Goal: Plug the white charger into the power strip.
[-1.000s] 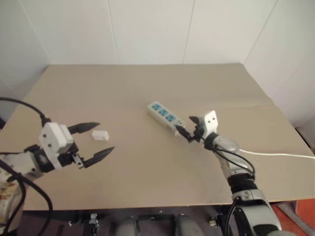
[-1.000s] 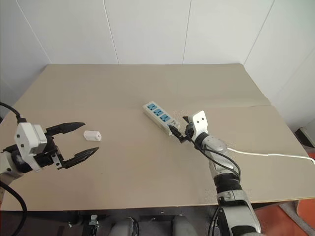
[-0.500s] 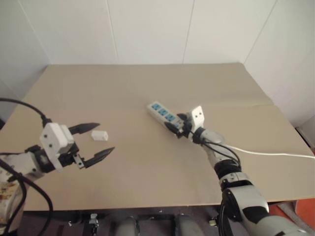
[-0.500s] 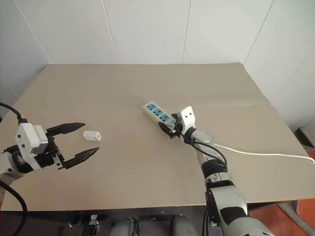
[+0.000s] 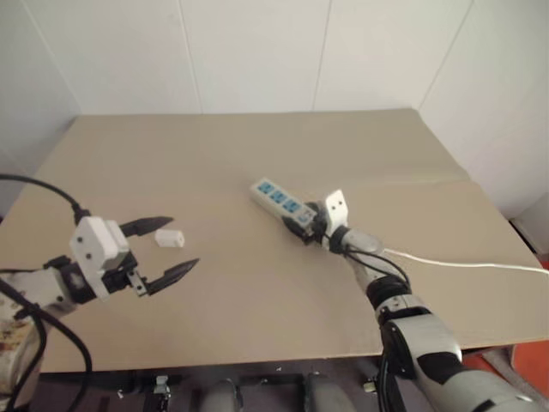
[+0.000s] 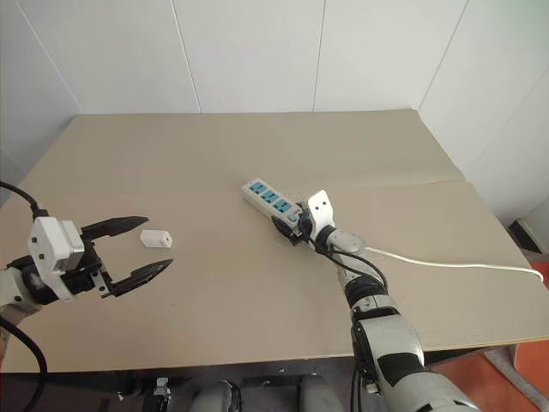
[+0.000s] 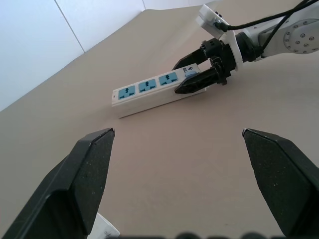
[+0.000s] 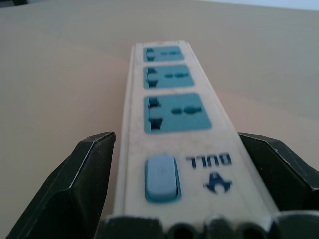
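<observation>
My table: tan, matte top, a faint seam crossing its far right part; walls: white panels with thin vertical joints, meeting the table's far edge; floor: a reddish patch past the near right corner; light: even, soft.

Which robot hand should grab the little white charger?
Probably the left. The left gripper is open beside the white charger, while the right gripper straddles the power strip switch end.

Left gripper: your jaws are spread wide, held off the surface.
Right gripper: your arm's stretched forward, fingers parted.
</observation>
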`<state>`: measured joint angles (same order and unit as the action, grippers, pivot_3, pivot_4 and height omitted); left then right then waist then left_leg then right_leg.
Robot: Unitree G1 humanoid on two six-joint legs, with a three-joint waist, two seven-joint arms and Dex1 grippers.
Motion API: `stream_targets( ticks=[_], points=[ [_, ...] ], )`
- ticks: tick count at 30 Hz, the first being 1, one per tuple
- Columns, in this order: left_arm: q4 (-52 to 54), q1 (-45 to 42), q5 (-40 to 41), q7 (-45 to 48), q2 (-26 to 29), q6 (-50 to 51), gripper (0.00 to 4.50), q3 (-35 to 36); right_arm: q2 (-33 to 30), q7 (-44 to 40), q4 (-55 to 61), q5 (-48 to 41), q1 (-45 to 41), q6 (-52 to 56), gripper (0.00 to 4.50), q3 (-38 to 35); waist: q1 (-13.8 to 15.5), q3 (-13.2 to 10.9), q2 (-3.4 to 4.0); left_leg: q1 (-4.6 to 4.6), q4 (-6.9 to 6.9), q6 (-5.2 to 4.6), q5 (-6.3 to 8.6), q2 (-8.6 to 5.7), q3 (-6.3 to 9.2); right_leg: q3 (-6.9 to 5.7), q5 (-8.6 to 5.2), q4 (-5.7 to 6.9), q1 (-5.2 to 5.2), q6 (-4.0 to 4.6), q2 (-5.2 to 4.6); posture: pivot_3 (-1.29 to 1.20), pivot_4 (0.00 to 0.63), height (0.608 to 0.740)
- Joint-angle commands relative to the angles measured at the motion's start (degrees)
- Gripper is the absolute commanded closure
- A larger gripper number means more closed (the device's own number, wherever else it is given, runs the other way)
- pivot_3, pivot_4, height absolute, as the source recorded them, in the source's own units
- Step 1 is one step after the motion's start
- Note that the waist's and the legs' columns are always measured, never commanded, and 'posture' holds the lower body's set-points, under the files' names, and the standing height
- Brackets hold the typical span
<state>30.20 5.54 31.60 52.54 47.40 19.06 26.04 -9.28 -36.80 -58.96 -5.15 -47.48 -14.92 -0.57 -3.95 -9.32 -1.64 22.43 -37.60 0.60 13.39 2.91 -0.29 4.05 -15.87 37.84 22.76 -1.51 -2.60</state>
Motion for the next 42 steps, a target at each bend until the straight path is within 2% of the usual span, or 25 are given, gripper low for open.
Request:
stream_targets(
  ticks=[1,14,19,24,27,33,37,42],
  points=[
    [1.1,-0.4,-0.1,-0.3,0.4,-1.1,0.00,0.9,-0.7,0.9,1.1,0.8,0.7,-1.7,0.07,-0.2,0.0,0.0,0.00,-0.01,0.00,0.00,0.00,0.00,0.00,0.00,0.00,0.00,-0.01,0.00,0.00,0.00,0.150,0.740],
    [0.4,-1.1,-0.3,0.3,0.4,-1.6,0.00,0.2,0.0,-0.6,-2.9,0.3,0.5,0.2,0.07,-1.0,0.0,0.0,0.00,-0.08,0.03,0.01,0.00,0.00,0.00,0.00,0.00,-0.01,-0.07,0.00,0.00,0.00,0.150,0.740],
    [0.7,-0.7,-0.3,0.2,0.4,-1.5,0.00,0.4,0.5,-1.8,-4.9,1.1,0.6,-1.0,1.08,-0.6,0.0,0.0,0.00,-0.25,0.06,0.01,0.00,0.00,0.01,-0.01,0.00,-0.08,-0.26,0.00,0.00,0.00,0.150,0.740],
    [0.1,-1.7,0.2,0.7,0.7,-1.9,0.00,0.6,0.6,-2.5,-4.2,1.8,1.2,-3.1,1.08,-0.1,0.0,0.0,-0.02,-0.43,0.30,0.01,0.00,0.00,0.00,-0.01,-0.01,-0.20,-0.38,0.02,0.01,0.00,0.150,0.740],
    [-4.5,-6.7,-0.4,3.4,3.6,-2.5,0.00,-0.7,-0.4,-10.3,0.8,-0.3,2.2,-2.3,1.08,0.0,0.2,0.0,-0.02,-0.43,0.37,0.01,0.00,0.01,0.04,-0.05,-0.03,-0.20,-0.37,0.05,0.03,0.00,0.150,0.740],
    [-17.5,-19.9,-1.4,10.4,9.4,-3.5,0.00,-6.2,-5.2,-25.8,19.9,-5.7,8.1,4.8,1.08,2.1,0.2,-0.1,0.08,-0.21,0.44,0.01,0.00,-0.02,0.06,-0.08,-0.04,-0.27,-0.16,0.05,0.04,0.00,0.150,0.740],
    [-29.1,-31.8,-7.8,16.4,14.0,-5.9,0.00,-14.8,-10.3,-35.0,32.6,-8.6,12.4,11.4,1.08,5.2,0.5,-0.1,0.12,0.37,0.42,0.01,-0.01,-0.05,0.07,-0.08,-0.04,-0.07,0.47,0.05,0.05,0.00,0.150,0.740],
    [-45.2,-49.2,-16.2,28.6,14.9,-14.0,0.00,-26.0,-15.3,-42.8,42.6,-11.4,15.9,17.8,1.08,8.6,1.0,-0.1,0.12,0.65,0.35,0.00,-0.02,-0.06,0.10,-0.12,-0.04,0.14,0.70,0.05,0.14,0.00,0.150,0.740]
  ],
)
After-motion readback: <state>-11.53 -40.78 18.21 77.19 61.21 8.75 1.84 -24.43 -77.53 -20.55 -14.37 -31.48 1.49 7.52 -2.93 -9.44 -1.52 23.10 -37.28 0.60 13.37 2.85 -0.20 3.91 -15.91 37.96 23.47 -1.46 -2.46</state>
